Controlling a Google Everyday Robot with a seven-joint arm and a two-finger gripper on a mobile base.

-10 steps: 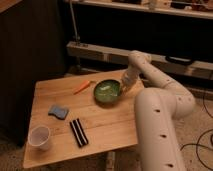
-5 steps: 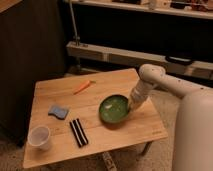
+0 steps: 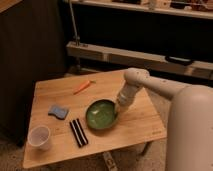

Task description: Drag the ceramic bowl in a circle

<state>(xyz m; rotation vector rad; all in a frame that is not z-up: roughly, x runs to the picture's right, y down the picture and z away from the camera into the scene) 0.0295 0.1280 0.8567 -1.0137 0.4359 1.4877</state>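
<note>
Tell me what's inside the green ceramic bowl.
The ceramic bowl looks empty, showing only its mottled inside. The gripper sits at its right rim and hides that edge, so anything there cannot be seen.

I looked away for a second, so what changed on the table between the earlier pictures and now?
The bowl slid from the table's back toward its front edge, dragged by the gripper at its right rim. The carrot, sponge, black bar and cup stayed put.
</note>
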